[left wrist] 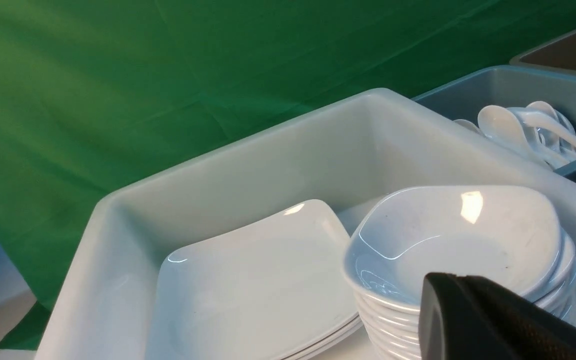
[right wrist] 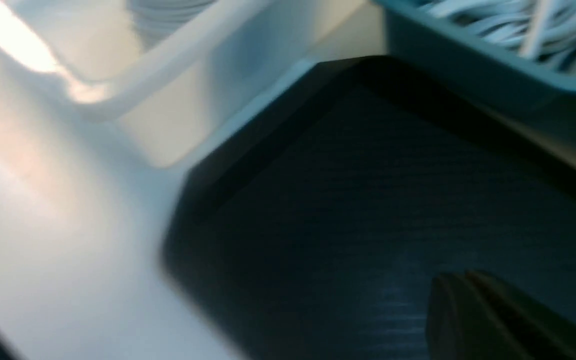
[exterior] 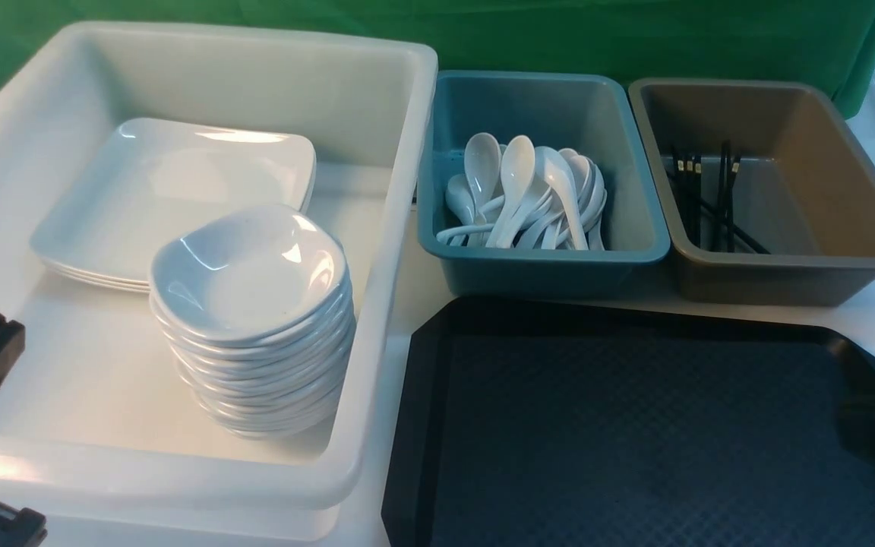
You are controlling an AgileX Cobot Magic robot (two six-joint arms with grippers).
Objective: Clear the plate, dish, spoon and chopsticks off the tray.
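Observation:
The black tray (exterior: 635, 425) lies at the front right with nothing on it; its floor fills about half the right wrist view (right wrist: 368, 200). A stack of white square plates (exterior: 172, 190) and a stack of small white dishes (exterior: 251, 270) sit in the white tub. Several white spoons (exterior: 529, 194) lie in the teal bin. Black chopsticks (exterior: 711, 201) lie in the brown bin. My left gripper (left wrist: 448, 280) is shut and empty, to the left of the dish stack (left wrist: 458, 240). My right gripper (right wrist: 453, 280) is shut and empty over the tray's right part.
The deep white tub (exterior: 255, 34) takes up the left half. The teal bin (exterior: 544, 266) and brown bin (exterior: 787, 277) stand side by side behind the tray. A green cloth hangs behind everything. The table top is white.

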